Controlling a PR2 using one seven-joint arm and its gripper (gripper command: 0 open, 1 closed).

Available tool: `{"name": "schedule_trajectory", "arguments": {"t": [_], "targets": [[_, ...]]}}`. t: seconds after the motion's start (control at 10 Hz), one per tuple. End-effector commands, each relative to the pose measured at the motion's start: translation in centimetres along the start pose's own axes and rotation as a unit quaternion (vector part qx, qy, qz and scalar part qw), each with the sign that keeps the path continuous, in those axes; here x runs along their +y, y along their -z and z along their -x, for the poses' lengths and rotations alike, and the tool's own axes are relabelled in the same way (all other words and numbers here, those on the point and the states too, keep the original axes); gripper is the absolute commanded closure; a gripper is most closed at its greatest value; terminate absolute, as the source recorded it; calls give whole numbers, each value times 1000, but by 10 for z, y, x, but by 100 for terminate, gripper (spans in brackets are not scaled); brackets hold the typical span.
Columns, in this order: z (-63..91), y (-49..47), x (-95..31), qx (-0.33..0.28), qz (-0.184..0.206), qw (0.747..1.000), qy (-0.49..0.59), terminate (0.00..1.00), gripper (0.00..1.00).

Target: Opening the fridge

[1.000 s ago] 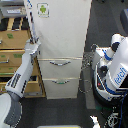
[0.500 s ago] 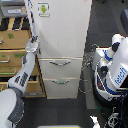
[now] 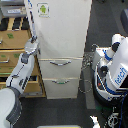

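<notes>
Tool (image 3: 34, 39) at left middle of frame, right at the fridge (image 3: 62, 47) door's left edge, likely to pull it open | spread or pinched: too small to tell | fridge stands tall in the center, door looks closed

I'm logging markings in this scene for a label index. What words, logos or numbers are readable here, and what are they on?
Green-logo sticker on the tall white fridge: a green figure, any lettering too blurred to read.
Blue panel on the white-and-blue robot body: pale lettering, too blurred to read.
Nothing else legible.
</notes>
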Motion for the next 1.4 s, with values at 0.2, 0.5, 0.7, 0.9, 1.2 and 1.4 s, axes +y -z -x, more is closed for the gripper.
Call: {"name": "schedule_trajectory", "arguments": {"t": [0.2, 0.5, 0.7, 0.9, 1.2, 1.4], "targets": [[272, -125, -250, -77, 86, 927, 356, 0, 100], [436, -226, -325, -71, 144, 870, 466, 0, 100], [626, -298, -367, -65, 145, 829, 536, 0, 100], [794, -325, -388, -72, 120, 785, 604, 0, 100], [869, -378, -298, -75, 170, 670, 719, 0, 100], [733, -372, -142, -107, 127, 770, 616, 0, 0]]}}
